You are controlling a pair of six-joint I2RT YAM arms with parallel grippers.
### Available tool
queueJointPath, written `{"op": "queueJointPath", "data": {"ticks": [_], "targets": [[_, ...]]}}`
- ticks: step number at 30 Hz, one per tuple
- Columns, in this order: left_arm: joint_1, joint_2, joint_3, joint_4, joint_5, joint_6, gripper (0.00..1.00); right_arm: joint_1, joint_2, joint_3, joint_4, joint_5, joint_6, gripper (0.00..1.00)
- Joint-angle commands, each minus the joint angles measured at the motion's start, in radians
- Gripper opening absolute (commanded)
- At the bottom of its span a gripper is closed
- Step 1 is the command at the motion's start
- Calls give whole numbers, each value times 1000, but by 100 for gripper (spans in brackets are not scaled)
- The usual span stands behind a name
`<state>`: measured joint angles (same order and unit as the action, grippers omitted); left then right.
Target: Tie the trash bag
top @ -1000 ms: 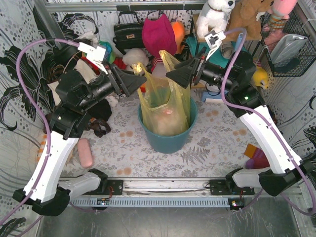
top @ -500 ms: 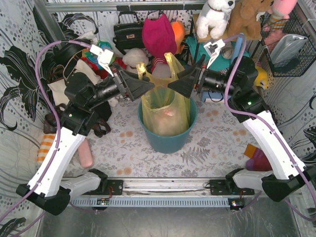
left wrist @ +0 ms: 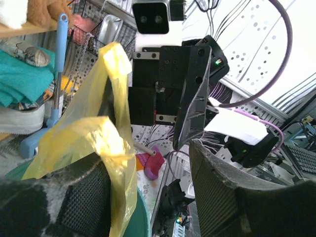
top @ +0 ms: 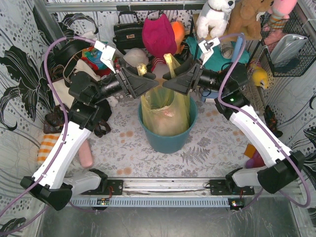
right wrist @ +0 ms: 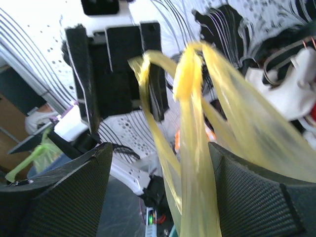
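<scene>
Bag: it is sitting in the bin (top: 170, 140), in the middle between my two arms, with its two handles (top: 169, 60) standing up above the rim.
Left gripper (top: 147, 82): I am keeping the fingers apart. One handle is lying against the inner side of one finger, but nothing is pinching it.
Right gripper (top: 173, 83): the fingers are also spread wide, and the yellow strips are hanging loose between them.
Handling: I am judging the plastic as thin, light and slippery. It is probably sliding out easily, and a hard pull may tear it.
Hold: I am aiming at the middle of each handle, leaving the ends free for crossing.
</scene>
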<state>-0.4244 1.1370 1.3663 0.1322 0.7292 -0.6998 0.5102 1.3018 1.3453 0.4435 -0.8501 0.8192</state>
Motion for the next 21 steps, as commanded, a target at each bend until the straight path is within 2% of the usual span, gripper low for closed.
{"op": "queueJointPath", "data": {"ticks": [1,6,10,13,16,21], "targets": [[3,10,25,147,27,-37,64,5,80,85,416,-51,244,75],[3,19,62,224,-6,-45,64,4,199,220,695,-34,480,73],[3,34,122,278,-27,-60,64,5,227,325,721,6,505,71],[3,27,161,270,-64,-39,64,2,182,336,614,54,402,71],[3,13,170,243,-100,-9,64,1,100,300,404,111,229,70],[3,-12,92,203,-118,5,64,0,-61,111,181,228,43,68]]}}
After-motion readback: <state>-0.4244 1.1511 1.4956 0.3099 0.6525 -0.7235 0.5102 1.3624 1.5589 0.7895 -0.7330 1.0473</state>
